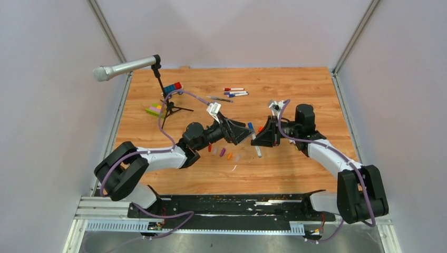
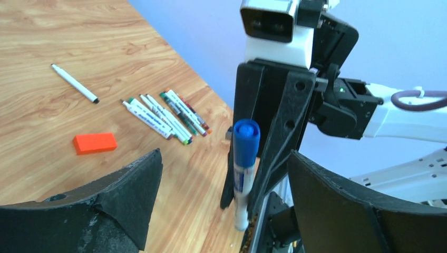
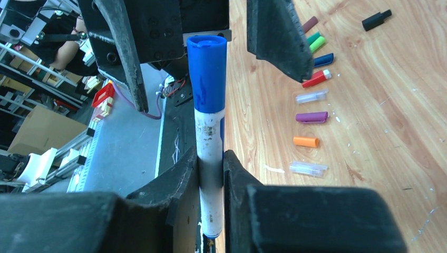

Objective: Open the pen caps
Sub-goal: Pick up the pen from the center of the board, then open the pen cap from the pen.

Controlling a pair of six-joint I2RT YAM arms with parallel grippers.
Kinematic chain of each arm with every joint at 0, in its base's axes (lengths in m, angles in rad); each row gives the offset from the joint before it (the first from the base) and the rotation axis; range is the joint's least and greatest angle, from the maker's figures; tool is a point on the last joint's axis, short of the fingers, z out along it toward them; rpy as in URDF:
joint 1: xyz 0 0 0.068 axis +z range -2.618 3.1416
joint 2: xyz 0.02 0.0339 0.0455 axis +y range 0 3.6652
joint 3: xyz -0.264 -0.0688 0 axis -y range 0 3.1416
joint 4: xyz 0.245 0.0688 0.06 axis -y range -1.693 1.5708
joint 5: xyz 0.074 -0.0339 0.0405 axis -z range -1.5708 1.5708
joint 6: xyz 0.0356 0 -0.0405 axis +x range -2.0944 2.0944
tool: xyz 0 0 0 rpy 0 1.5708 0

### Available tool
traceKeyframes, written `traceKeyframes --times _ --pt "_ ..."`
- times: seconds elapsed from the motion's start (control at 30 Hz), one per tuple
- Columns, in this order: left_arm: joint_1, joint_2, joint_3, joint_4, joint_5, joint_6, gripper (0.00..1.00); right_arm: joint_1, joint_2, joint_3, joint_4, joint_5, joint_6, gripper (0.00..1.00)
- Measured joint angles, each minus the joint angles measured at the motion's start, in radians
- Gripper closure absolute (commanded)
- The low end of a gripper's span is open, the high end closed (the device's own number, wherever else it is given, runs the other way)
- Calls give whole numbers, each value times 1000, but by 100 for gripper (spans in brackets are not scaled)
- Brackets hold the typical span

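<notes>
My right gripper (image 3: 212, 158) is shut on the white barrel of a pen (image 3: 210, 137) and holds it level over the table's middle (image 1: 258, 145). The blue cap (image 3: 206, 74) sits on the pen's end. My left gripper (image 2: 224, 155) is open, with a finger (image 2: 132, 195) on each side of the blue cap (image 2: 246, 139), not touching it. Several loose pen caps (image 3: 311, 116) (image 1: 222, 152) in brown, green, blue, red, purple, orange and clear lie in a row on the wood, to the left of the grippers. Several more pens (image 2: 168, 116) lie together further back (image 1: 234, 92).
A grey microphone on a black tripod (image 1: 124, 67) stands at the back left, with toy bricks (image 1: 171, 88) beside it. An orange block (image 2: 95, 142) and a single pen (image 2: 74, 83) lie on the wood. A small black part (image 3: 377, 20) lies beyond the caps.
</notes>
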Motion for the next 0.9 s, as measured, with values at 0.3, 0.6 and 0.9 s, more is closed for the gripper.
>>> traceKeyframes --times 0.3,0.6,0.9 --pt "0 148 87 119 21 -119 48 11 13 6 -51 -2 -43 100" --pt "0 181 93 190 33 -185 100 11 14 8 -74 19 -50 100" --pt "35 77 119 -20 -7 -125 100 43 28 27 -30 82 -46 100"
